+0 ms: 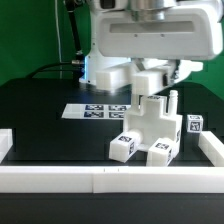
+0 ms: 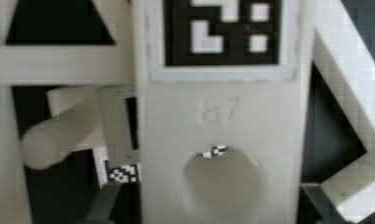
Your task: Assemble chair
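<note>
On my exterior feed the arm's bulky white body (image 1: 150, 35) hangs low over the middle of the black table (image 1: 40, 125) and blocks my view of everything behind it. Ahead of it, the low white border rail (image 1: 100, 180) runs across the front and turns back at both sides. It closes in the work area. Inside that frame the marker board (image 1: 95, 111) lies flat toward the exterior view's left, apart from the parts. The chair (image 1: 150, 130) stands near the front rail, a stepped white cluster with tagged blocks at its foot and a thin post rising at its far side. A loose tagged block (image 1: 193, 125) sits just beside it on the exterior view's right. The gripper (image 1: 150, 93) holds a separate white piece up above the chair with its jaws only about half closed. They appear clamped on that piece, though the arm hides the fingertips. My wrist feed is filled by that piece (image 2: 219, 130), with its tag (image 2: 219, 35) up close and rounded posts (image 2: 68, 130) beside it.
</note>
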Motion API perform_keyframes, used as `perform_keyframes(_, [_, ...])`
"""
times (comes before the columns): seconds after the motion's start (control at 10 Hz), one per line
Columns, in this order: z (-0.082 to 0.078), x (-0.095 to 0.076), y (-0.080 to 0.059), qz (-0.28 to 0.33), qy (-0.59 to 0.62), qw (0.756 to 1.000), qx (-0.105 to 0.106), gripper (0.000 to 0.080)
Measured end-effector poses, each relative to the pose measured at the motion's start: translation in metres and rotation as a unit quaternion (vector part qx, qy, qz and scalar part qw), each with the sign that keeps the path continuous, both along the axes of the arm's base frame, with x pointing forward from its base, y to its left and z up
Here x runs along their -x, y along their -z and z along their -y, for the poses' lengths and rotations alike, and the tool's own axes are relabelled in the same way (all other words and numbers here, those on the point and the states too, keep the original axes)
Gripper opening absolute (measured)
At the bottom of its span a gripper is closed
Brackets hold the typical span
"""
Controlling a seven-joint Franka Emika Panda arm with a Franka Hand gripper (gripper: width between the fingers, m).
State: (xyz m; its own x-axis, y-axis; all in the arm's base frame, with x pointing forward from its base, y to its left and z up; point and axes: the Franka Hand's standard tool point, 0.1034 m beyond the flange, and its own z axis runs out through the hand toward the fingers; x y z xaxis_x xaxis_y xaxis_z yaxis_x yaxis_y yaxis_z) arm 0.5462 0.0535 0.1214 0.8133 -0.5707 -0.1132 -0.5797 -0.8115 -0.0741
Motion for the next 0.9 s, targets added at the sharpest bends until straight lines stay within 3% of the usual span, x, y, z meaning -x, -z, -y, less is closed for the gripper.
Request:
perform_keyframes(0.4, [0.002,0.000,0.001,0.003,-0.029,1.000,-0.001,0.0288])
perform_keyframes(0.9, [-0.011,-0.010,0.002,0.010,-0.055,0.998,-0.001,0.0288])
